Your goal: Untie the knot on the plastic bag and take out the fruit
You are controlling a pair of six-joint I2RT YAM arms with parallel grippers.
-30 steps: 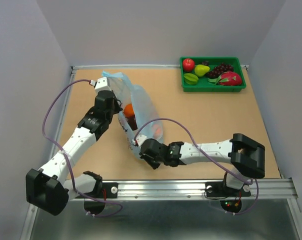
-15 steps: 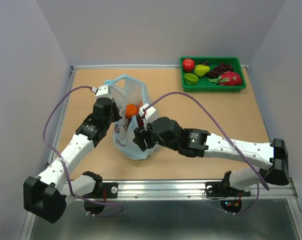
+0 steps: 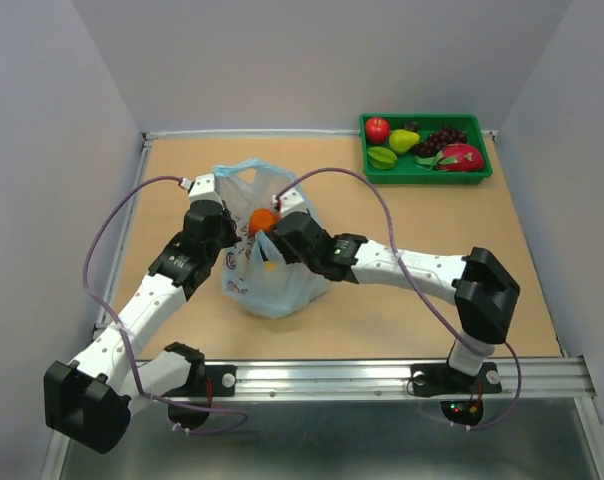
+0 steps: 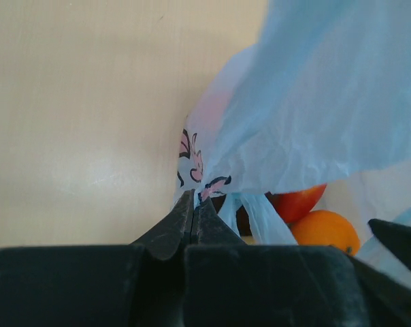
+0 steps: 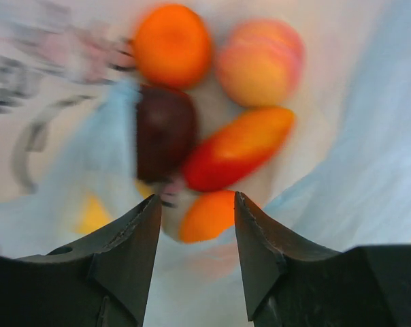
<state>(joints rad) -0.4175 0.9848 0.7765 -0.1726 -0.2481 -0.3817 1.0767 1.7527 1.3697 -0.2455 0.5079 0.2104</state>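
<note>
Progress
- No tied knot is made out in any view. The mouth of the thin translucent light blue plastic bag with a pink-red cartoon print (image 3: 274,288) is judged to be open already, since fruit is seen straight down through it in the right wrist view.
- No fruit is judged to have been taken out of the bag at this point. A round orange fruit (image 5: 171,44), a pale peach-coloured fruit (image 5: 260,61), a dark maroon fruit (image 5: 166,133), a long red-orange fruit (image 5: 236,146) and a smaller orange piece (image 5: 209,214) are counted inside; the view is blurred, so kinds are not certain.
- The green plastic tray (image 3: 427,178), upper right of the top view and well apart from the bag, is seen with other fruit in it.

Position and fingers
- The bag is found left of centre on the tan table board (image 3: 502,250), between the two arms.
- The left gripper (image 4: 193,204) is seen fully closed, a fold of the bag's printed film pinched at its tips and held up on the bag's left side.
- The right gripper (image 5: 195,204) is seen with jaws parted about halfway and nothing between them. It is aimed into the mouth, the smaller orange piece lying nearest the gap. Contact with fruit or film cannot be told.
</note>
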